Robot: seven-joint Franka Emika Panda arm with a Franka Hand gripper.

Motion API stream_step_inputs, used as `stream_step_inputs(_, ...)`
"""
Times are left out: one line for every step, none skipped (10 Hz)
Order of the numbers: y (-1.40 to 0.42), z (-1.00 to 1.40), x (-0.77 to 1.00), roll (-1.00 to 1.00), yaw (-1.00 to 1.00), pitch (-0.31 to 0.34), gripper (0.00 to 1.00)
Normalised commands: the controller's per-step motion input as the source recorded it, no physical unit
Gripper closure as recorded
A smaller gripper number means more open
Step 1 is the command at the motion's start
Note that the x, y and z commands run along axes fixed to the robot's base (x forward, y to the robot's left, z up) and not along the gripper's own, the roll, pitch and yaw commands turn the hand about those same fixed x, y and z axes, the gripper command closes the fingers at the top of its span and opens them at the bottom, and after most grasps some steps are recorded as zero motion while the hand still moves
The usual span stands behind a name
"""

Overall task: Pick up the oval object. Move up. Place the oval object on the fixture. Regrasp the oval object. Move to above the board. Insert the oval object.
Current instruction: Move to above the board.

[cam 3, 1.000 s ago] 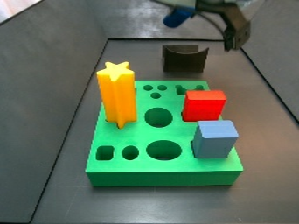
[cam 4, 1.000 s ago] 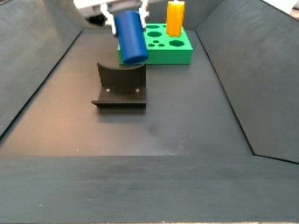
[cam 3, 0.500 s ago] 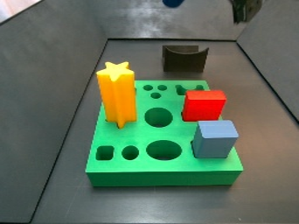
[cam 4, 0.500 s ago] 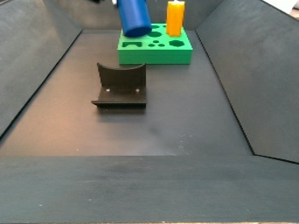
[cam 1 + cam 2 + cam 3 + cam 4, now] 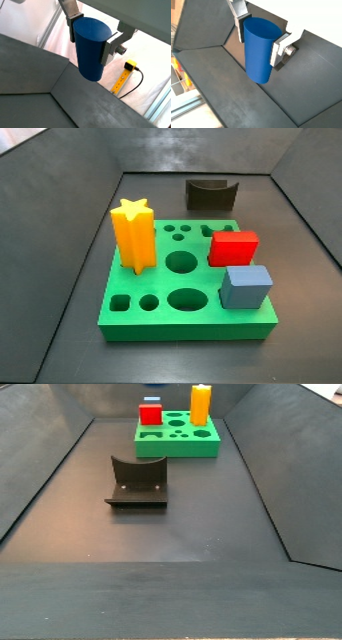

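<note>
- Gripper [image 5: 90, 34] showed only in both wrist views [image 5: 260, 36]; neither side view had it in frame.
- It was pinching the oval object [image 5: 89, 47]: silver finger plates [image 5: 71, 26] pressed on opposite sides of the deep blue peg near its upper end, as also seen in a wrist view [image 5: 260, 49].
- Peg hung lengthwise out of the jaws, rounded free end clear of the dark floor, not touching anything else.
- Behind it in a wrist view: dark tray floor, a pale wall, a yellow strip with a cable [image 5: 123, 77] lying outside the tray.
- The fixture [image 5: 210, 195] sat on the floor just behind the board [image 5: 187, 323] in a side view, U-notch up, nothing in it. In a side view [image 5: 136, 482] it stood in front of the board, apart from it.
- The board [image 5: 177, 449] was flat on the floor, visible in both side views.
- On the board: yellow star-shaped column [image 5: 132, 234] upright at the left edge, red block [image 5: 233, 248] at the right, grey-blue cube [image 5: 246, 286] just in front of the red block.
- Round holes between the star column and the blocks were open; several smaller holes near the back and front edges too.
- In a side view the star column [image 5: 201, 404] and red block [image 5: 151, 414] stood at the board's far side; the top of the cube could be made out just behind the red block.
</note>
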Motion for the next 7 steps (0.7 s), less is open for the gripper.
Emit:
stream_step_inputs(-0.01, 0.40, -0.04, -0.06, -0.05, 0.083, 1.00)
stream_step_inputs(-0.01, 0.28, -0.03, -0.06, -0.04, 0.100, 1.00)
stream_step_inputs(-1.00, 0.16, -0.39, -1.00, -0.05, -0.118, 1.00)
stream_step_inputs(-1.00, 0.15, -0.39, -1.00, -0.05, -0.118, 1.00)
stream_step_inputs(-1.00, 0.17, -0.42, -1.00, -0.05, -0.140, 1.00)
stream_step_inputs(-1.00, 0.16, -0.43, -1.00, -0.06, -0.144, 1.00)
stream_step_inputs(-1.00, 0.17, -0.45, -1.00, -0.07, -0.150, 1.00)
